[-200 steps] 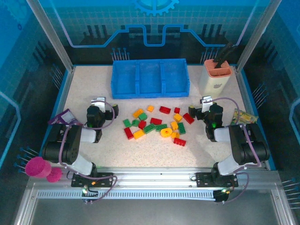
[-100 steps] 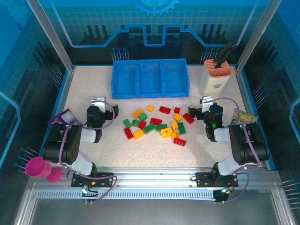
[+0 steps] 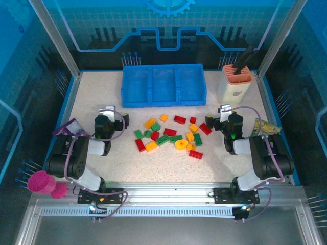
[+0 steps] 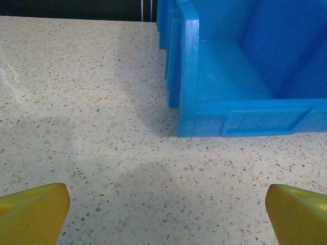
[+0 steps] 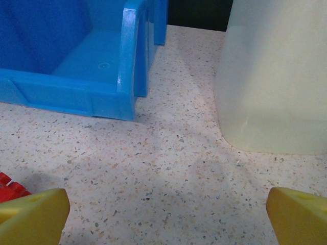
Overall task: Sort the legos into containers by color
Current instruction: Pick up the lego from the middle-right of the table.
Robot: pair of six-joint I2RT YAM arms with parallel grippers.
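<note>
small red, green & yellow-orange plastic lego bricks (image 3: 171, 133) lie scattered on speckled surface (image 3: 97, 94) btwn the arms, just in front of blue plastic 3-compartment tray (image 3: 163, 100); left claw (image 4: 166, 214) & right claw (image 5: 166, 214) both spread wide

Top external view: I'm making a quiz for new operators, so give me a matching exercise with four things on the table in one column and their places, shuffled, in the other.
Things
1. blue tray
2. cream holder
3. legos
4. purple packet

Places on the table
A. scattered across the middle
B. far right corner
C. left edge
D. far edge, centred

Pairs: 1-D, 2-B, 3-A, 4-C.
</note>
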